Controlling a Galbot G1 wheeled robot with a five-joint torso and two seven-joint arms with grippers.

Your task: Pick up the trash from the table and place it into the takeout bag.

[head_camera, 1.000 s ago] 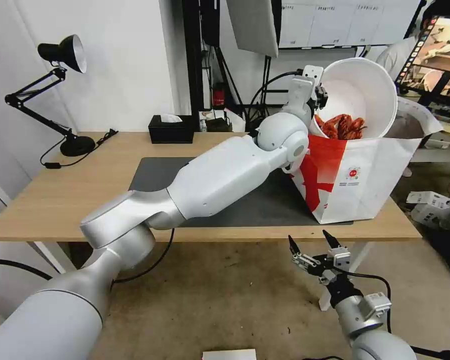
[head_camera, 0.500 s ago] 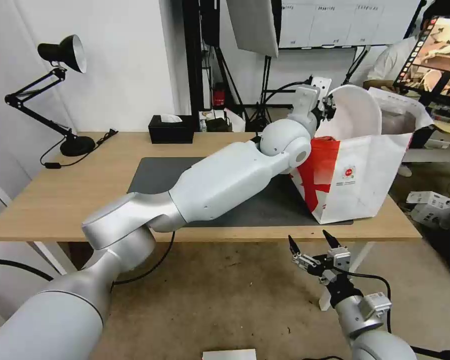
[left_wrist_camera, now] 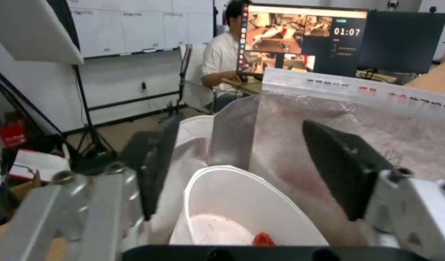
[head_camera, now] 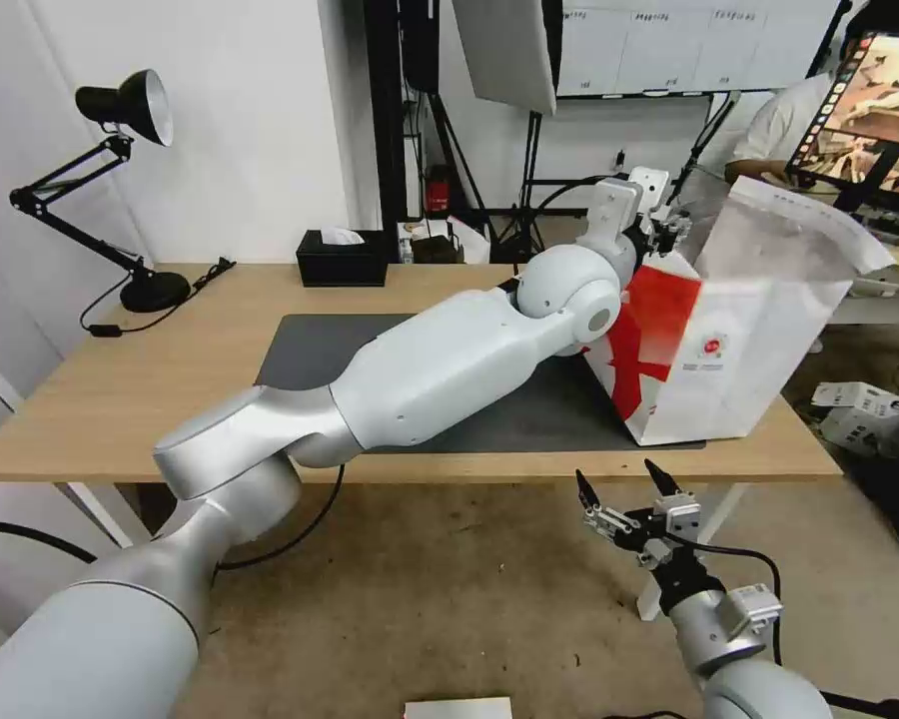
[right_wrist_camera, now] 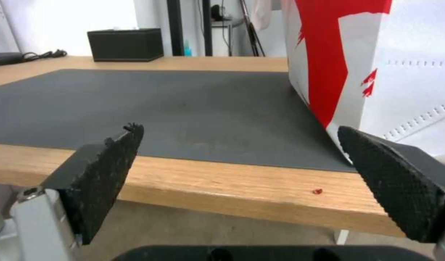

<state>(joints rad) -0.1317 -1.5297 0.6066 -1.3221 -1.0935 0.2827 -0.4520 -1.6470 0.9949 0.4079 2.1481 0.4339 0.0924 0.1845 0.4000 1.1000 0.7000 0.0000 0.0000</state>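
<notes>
Where the head view hides it, left wrist view shows bowl (left_wrist_camera: 242, 214) inside takeout bag (head_camera: 759, 340); left gripper (left_wrist_camera: 251, 163) fingers open above; right gripper (head_camera: 624, 489) open below counter (head_camera: 120, 399) front edge.

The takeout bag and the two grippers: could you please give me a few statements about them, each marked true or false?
1. The white bowl sits inside the takeout bag. True.
2. The left gripper is shut on the bowl. False: it is open above it, at the bag's mouth.
3. The right gripper hangs open below the table edge. True.
4. The black tissue box lies in the bag. False: it stands on the table's far side.
</notes>
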